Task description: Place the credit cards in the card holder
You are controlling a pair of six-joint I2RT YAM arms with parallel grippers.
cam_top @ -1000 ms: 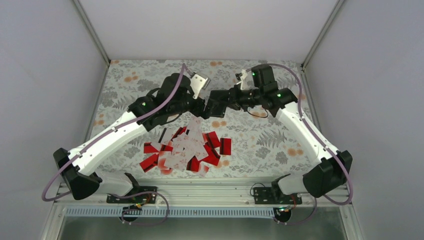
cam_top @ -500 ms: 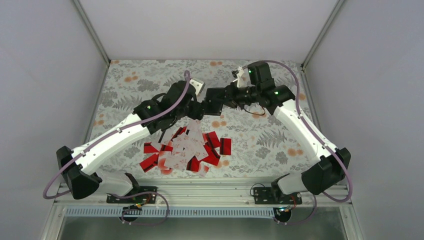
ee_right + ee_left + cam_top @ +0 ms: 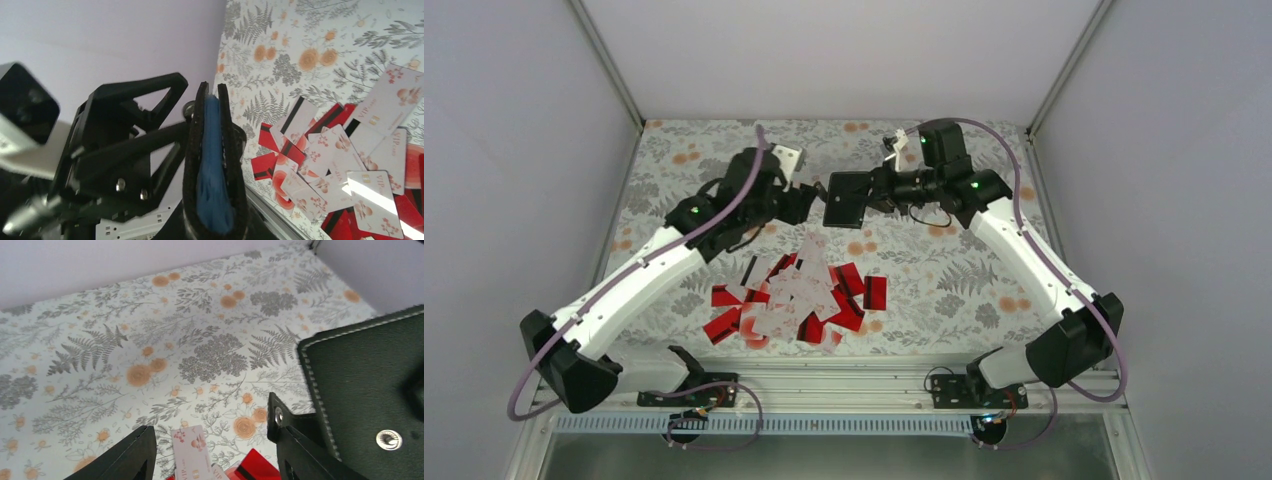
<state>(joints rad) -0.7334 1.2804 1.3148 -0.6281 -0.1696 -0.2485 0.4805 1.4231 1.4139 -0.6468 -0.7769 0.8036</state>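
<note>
Both arms stretch forward from their bases and bend inward, wrists roughly level, so the two tips meet at the card holder [image 3: 844,200]. The right gripper [image 3: 869,193] points left, its jaws clamped on the card holder's right side. The left gripper [image 3: 812,192] sits just left of the card holder. Its jaws are parted with nothing between them, and one jaw is just beside the card holder's edge.

One card holder [image 3: 844,200]. One heap of credit cards [image 3: 796,298]: well over a dozen, red and pale ones mixed, too overlapped for an exact count. Two end effectors: left end effector [image 3: 812,193] and right end effector [image 3: 871,192].
</note>
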